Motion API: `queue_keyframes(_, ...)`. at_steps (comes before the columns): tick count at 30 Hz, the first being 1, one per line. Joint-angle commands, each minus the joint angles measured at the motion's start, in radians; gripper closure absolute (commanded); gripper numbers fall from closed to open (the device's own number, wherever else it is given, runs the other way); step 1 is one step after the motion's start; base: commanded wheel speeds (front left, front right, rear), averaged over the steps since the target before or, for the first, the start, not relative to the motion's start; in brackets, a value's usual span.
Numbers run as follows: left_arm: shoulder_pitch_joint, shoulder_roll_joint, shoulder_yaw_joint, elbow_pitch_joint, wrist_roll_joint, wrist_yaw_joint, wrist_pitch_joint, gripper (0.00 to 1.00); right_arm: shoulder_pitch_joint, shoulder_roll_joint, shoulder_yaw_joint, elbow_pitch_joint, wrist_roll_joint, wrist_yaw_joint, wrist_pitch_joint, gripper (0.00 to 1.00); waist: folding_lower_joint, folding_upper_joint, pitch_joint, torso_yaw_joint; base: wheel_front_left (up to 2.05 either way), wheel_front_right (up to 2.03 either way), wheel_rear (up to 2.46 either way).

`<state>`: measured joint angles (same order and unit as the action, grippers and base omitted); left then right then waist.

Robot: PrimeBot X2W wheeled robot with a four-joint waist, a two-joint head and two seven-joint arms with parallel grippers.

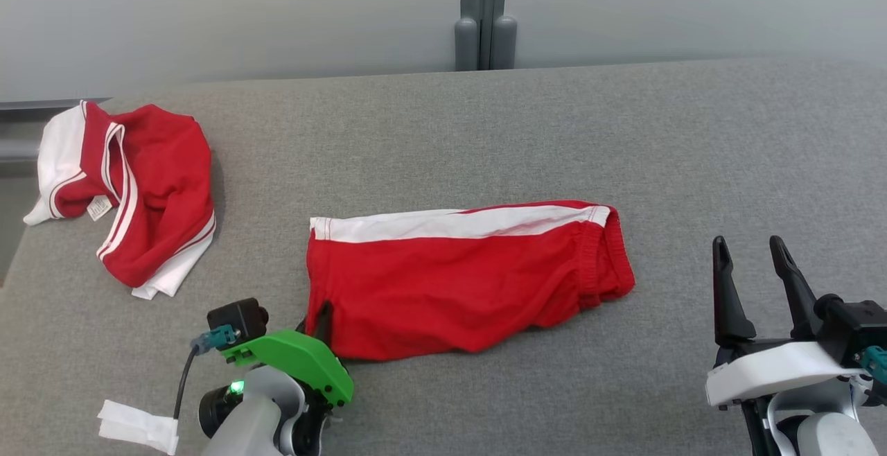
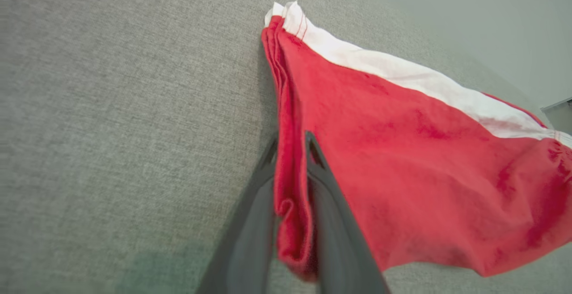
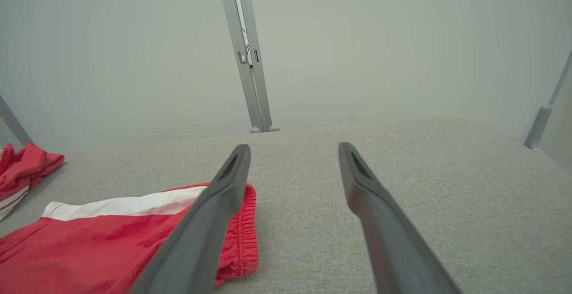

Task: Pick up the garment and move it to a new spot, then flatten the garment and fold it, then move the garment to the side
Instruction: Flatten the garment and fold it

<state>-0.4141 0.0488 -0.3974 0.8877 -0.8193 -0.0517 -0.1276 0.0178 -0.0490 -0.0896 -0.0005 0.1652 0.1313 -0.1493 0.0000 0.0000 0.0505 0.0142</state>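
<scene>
- The left gripper (image 2: 289, 141) has its two dark fingers drawn close, with a bunched edge of the red shorts (image 2: 402, 160) pinched between them. The cloth fills the gap and touches both fingers.
- That held edge is the left end of the shorts, at its near corner. In the head view the left gripper (image 1: 313, 321) meets the fabric at the lower left of the garment, just ahead of the green wrist cover (image 1: 298, 359).
- The right gripper (image 1: 748, 248) stands wide open and has nothing between its fingers. It is off to the right of the shorts and apart from them.
- In the right wrist view, one finger (image 3: 214, 204) of the right gripper overlaps the elastic waistband end of the shorts. It does not touch the cloth.
- The red shorts (image 1: 457, 283) lie flat and folded near the middle of the grey table (image 1: 485, 130), with the white stripe along the far edge and the waistband to the right.
- A second red-and-white garment (image 1: 138, 193) lies crumpled at the table's far left, well apart from the shorts. Bare table lies between the two.
- A white tape tag (image 1: 135, 427) sits on the cable beside the left wrist.
- A grey post (image 1: 485, 12) rises against the pale wall behind the table's far edge.
</scene>
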Motion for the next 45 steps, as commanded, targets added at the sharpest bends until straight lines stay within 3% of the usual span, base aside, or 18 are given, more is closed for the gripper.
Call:
queue_keyframes(1, 0.022, 0.003, -0.008, -0.02, -0.001, 0.008, -0.002, 0.44, 0.018, -0.003, 0.001, -0.001, -0.004, -0.001, 0.005, 0.0, 0.0, 0.0, -0.01, 0.0, 0.0, 0.0, 0.0)
queue_keyframes(2, 0.031, 0.003, -0.011, -0.032, -0.001, 0.01, -0.001, 0.07, 0.019, -0.003, 0.003, 0.0, -0.003, -0.001, 0.006, 0.0, 0.0, 0.0, -0.011, -0.002, 0.0, 0.0, 0.0)
queue_keyframes(3, 0.038, 0.006, -0.014, -0.048, 0.008, 0.015, -0.012, 0.0, 0.021, -0.003, 0.005, 0.001, -0.002, -0.001, 0.006, 0.0, 0.0, 0.0, -0.014, -0.004, 0.0, 0.0, 0.0)
queue_keyframes(11, 0.095, 0.057, -0.039, -0.209, 0.114, 0.066, -0.121, 0.0, 0.043, -0.003, -0.002, 0.015, -0.008, -0.001, 0.02, 0.0, 0.0, 0.0, -0.049, -0.009, 0.0, 0.0, 0.0)
queue_keyframes(18, 0.169, 0.083, -0.011, -0.359, 0.186, 0.124, -0.138, 0.0, 0.044, -0.003, 0.011, 0.03, -0.013, -0.001, 0.048, 0.0, 0.0, 0.0, -0.058, 0.006, 0.0, 0.0, 0.0)
queue_keyframes(28, 0.279, 0.105, 0.022, -0.508, 0.233, 0.174, -0.137, 0.0, -0.047, -0.003, 0.087, 0.134, -0.044, -0.001, 0.216, 0.0, 0.0, 0.0, -0.045, 0.058, 0.0, 0.0, 0.0)
queue_keyframes(37, 0.288, 0.095, 0.038, -0.579, 0.245, 0.187, -0.137, 0.0, -0.227, -0.063, 0.097, 0.287, -0.05, -0.001, 0.393, 0.0, 0.0, 0.0, -0.007, 0.123, 0.0, 0.0, 0.0)
queue_keyframes(45, 0.259, 0.076, 0.051, -0.584, 0.256, 0.177, -0.137, 0.0, -0.391, -0.113, 0.114, 0.484, -0.006, -0.001, 0.468, 0.0, 0.0, 0.0, 0.04, 0.167, 0.0, 0.0, 0.0)
